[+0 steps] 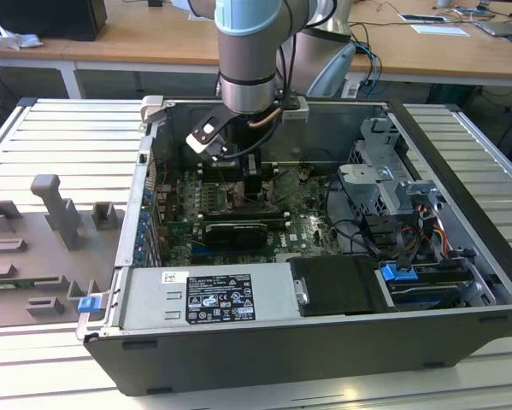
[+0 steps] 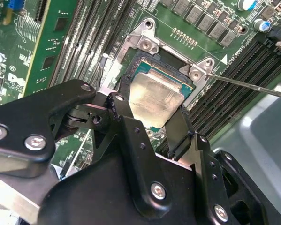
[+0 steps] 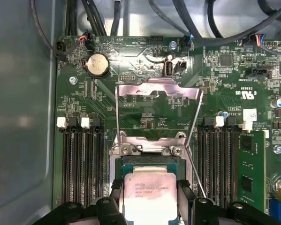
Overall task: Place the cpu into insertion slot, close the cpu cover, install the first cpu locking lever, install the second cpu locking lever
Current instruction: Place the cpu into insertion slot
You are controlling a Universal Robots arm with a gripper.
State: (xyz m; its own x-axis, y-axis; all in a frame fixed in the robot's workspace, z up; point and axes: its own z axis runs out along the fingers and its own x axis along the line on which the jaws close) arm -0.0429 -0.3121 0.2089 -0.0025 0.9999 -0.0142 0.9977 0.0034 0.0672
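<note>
I am working on the first step: my hand (image 2: pixel 149 115) is gripping the cpu (image 2: pixel 159 96), its black fingers (image 2: pixel 126 117) pinching opposite edges of the flat, dull-silvery chip right at the insertion slot (image 3: pixel 149 149). I cannot tell whether it is seated. The cpu cover (image 3: pixel 154 89), a thin bright metal frame, is lying flipped open. I judge this placement calls for keeping the chip level and square.

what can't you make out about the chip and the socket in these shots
Chip: one edge is under the gripper in the second wrist view and cut off by the picture's edge in the first wrist view.
Socket: the chip covers its contacts, so how far the chip is seated cannot be told.
Exterior view: the arm hides chip and socket.
</note>
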